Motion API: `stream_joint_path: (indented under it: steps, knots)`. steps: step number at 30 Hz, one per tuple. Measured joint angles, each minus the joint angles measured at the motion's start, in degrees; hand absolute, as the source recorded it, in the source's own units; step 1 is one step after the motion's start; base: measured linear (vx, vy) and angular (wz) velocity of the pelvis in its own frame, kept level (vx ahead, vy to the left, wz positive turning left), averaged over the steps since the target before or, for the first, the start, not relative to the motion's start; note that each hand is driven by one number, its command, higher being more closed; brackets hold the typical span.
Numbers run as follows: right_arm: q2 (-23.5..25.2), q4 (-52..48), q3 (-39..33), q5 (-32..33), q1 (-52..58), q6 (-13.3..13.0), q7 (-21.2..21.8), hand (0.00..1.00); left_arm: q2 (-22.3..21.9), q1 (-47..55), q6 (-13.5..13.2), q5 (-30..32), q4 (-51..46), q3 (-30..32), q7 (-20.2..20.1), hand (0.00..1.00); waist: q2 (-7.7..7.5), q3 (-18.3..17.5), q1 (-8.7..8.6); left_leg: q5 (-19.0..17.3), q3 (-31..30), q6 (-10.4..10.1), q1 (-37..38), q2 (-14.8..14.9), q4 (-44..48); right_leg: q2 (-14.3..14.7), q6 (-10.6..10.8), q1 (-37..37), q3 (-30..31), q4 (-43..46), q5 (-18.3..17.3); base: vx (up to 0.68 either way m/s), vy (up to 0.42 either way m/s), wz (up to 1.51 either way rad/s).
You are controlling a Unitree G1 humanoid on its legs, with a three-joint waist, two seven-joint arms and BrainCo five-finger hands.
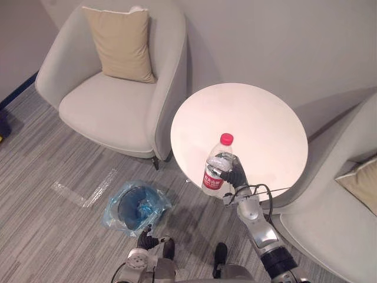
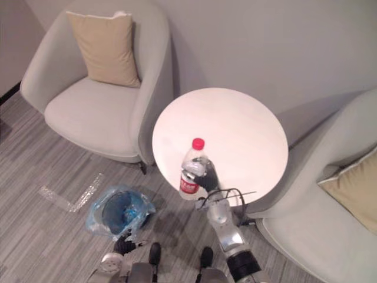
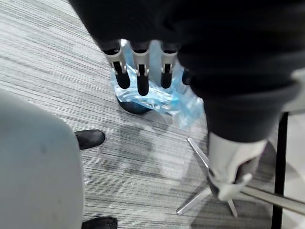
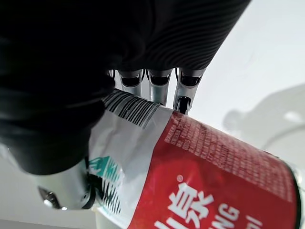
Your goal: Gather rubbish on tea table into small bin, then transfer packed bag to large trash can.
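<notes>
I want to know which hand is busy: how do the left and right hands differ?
The right hand is curled round the bottle at the table edge; the left hand holds nothing, its fingers straight. The right hand is up at table height; the left hand hangs low over the blue-bagged bin. Both have dark ribbed covers.

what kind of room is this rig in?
Probably an office lounge or waiting corner: grey armchairs with tan cushions flank a round white tea table, on grey striped carpet, with a small bin beside it.
</notes>
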Motion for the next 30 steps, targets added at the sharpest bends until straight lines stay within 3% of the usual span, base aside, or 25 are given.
stream_joint_path:
  steps: [6, 9, 12, 13, 14, 15, 16, 17, 18, 19, 22, 25, 27, 28, 29, 30]
  knots:
    - [0.0, -4.4, 1.9, -0.1, 7.5, -0.8, 2.3, 1.00, 0.3, 0.1, 0.3, 0.0, 2.3, -1.1, 0.0, 0.00, -0.55, -2.7, -1.02, -2.2, 3.6, 0.1, 0.8, 0.1, 2.6, 0.2, 0.2, -0.2, 3.7, 0.4, 0.5, -0.03, 0.018, -0.33]
    - [-0.1, -4.2, 2.9, -1.2, 7.4, -0.8, 3.5, 1.00, 0.5, -0.2, 0.4, 0.0, 2.4, -3.0, -0.1, 0.00, -0.49, -2.6, -1.64, -2.7, 4.3, 0.3, 0.4, 0.0, 4.3, -0.1, 0.6, -2.7, 4.5, 5.8, -1.3, -0.06, 0.012, -0.11]
    - [-0.1, -4.3, 2.8, -2.1, 7.4, -0.8, 3.9, 1.00, 0.3, -0.9, 0.7, 0.0, 2.4, -4.7, -0.3, 0.00, -0.51, -2.6, -2.05, -3.3, 2.4, 1.1, -1.0, -0.8, 7.0, -1.2, 2.2, -5.3, 5.9, 13.9, -3.8, -0.09, 0.023, 0.36]
    - [-0.1, -4.3, 2.6, -2.1, 7.3, -0.8, 3.8, 1.00, -0.2, -1.2, 0.8, 0.0, 2.4, -4.9, -0.4, 0.00, -0.77, -2.5, -2.16, -3.3, 1.7, 1.2, -2.1, -0.7, 7.7, -1.8, 3.4, -5.6, 7.6, 15.9, -6.0, -0.08, 0.029, 0.53]
    - [-0.1, -4.3, 2.6, -2.1, 7.3, -0.8, 3.8, 1.00, -0.2, -1.2, 0.8, 0.0, 2.4, -4.9, -0.5, 0.00, -0.90, -2.5, -2.30, -3.1, 0.8, 1.3, -3.0, -1.0, 8.3, -2.1, 3.2, -6.9, 9.6, 21.1, -9.0, -0.07, 0.000, 0.81]
    - [0.3, -4.3, 2.8, -2.2, 7.4, -0.8, 3.8, 1.00, 0.1, -1.2, 0.9, 0.0, 2.4, -4.9, -0.5, 0.00, -1.63, -3.0, -2.62, -2.6, -1.0, 1.1, -3.5, -1.8, 8.9, -2.1, 3.7, -7.6, 11.1, 26.9, -11.9, -0.01, -0.048, 0.88]
    - [0.8, -4.3, 2.9, -2.2, 7.1, -0.8, 3.9, 1.00, 0.5, -1.2, 0.9, 0.0, 2.3, -4.9, -0.4, 0.00, -3.08, -4.0, -2.48, -2.0, -2.3, 0.8, -4.8, -2.9, 9.4, -2.4, 3.8, -7.4, 12.1, 26.5, -13.6, -0.04, -0.124, 0.80]
    - [0.9, -4.3, 2.8, -2.2, 6.7, -0.9, 3.9, 1.00, 0.5, -1.4, 0.9, 0.0, 2.3, -4.8, -0.4, 0.00, -3.00, -4.1, -2.26, -2.0, -2.9, 0.7, -5.9, -3.1, 10.3, -2.3, 3.7, -7.1, 12.2, 24.6, -13.6, -0.10, -0.143, 0.50]
    - [0.0, -4.2, 2.8, -2.1, 4.9, -1.0, 3.8, 1.00, -0.6, -1.7, 0.8, 0.0, 2.1, -4.2, -0.3, 0.00, -0.94, -4.7, -0.87, -1.1, -3.6, -0.1, -9.4, -1.7, 11.2, -1.2, 1.6, -5.2, 11.7, 15.8, -11.2, -0.14, -0.106, 0.21]
    - [-0.3, -4.1, 2.8, -2.1, 4.3, -1.0, 3.7, 1.00, -1.0, -1.7, 0.8, 0.0, 2.0, -4.2, -0.1, 0.00, 0.20, -4.5, -0.59, -0.7, -4.1, -0.2, -10.4, -0.9, 11.4, -0.5, 1.4, -4.7, 11.0, 13.7, -9.6, -0.13, -0.039, 0.13]
    - [-0.3, -2.7, 2.2, -1.6, 2.8, -1.0, 2.8, 1.00, -1.8, -1.6, 0.8, -0.1, 1.1, -4.2, 0.0, 0.00, 2.71, -2.9, -0.56, 1.0, -7.1, -1.2, -12.5, 0.7, 11.9, 1.6, 0.6, -2.0, 8.4, 6.7, -5.0, -0.16, -0.047, 0.34]
    - [-0.2, -0.6, 1.1, -1.0, 2.9, -1.0, 2.4, 1.00, -2.5, -1.6, 0.5, -0.8, 0.7, -4.2, 0.0, 0.00, 4.20, -1.6, -0.34, 3.2, -9.2, -2.0, -12.2, 1.5, 9.4, 2.8, -0.2, -0.2, 5.3, 5.3, -3.8, -0.18, -0.069, 0.46]
    - [-0.2, 0.2, 0.5, -1.0, 3.0, -1.0, 2.1, 1.00, -2.7, -1.4, 0.3, -1.1, 0.6, -4.1, 0.0, 0.00, 5.08, -1.2, -0.20, 3.5, -8.9, -1.1, -11.3, 2.3, 6.1, 3.3, -1.0, -0.4, 3.9, 6.0, -3.7, -0.16, -0.062, 0.47]
    - [0.7, 0.2, -0.2, -0.9, 3.6, -0.9, 1.7, 1.00, -2.4, -1.5, 0.2, -1.1, 0.8, -4.0, 0.0, 0.00, 4.18, -1.2, -0.57, 2.4, -6.5, 0.9, -11.1, 2.3, 4.9, 1.4, -2.4, -1.1, 1.8, 5.1, -3.7, -0.17, 0.005, 0.75]
    - [0.5, 0.2, -1.5, -0.8, 3.7, -0.9, 1.4, 1.00, -2.6, -2.1, 0.1, -1.1, 0.4, -4.0, 0.0, 0.00, 3.87, -1.1, -0.87, 1.1, -2.0, 2.8, -14.0, 1.9, 11.9, -0.6, -2.5, -1.9, -0.3, 5.5, -2.6, -0.14, 0.016, 0.76]
    - [0.3, 0.3, -2.1, -0.8, 3.8, -0.9, 1.4, 1.00, -2.7, -2.1, 0.1, -1.1, 0.2, -4.1, -0.1, 0.00, 3.82, -1.2, -0.86, 0.9, -0.7, 2.9, -14.8, 1.7, 15.3, -1.3, -2.1, -2.3, -0.9, 5.8, -2.3, -0.12, 0.019, 0.68]
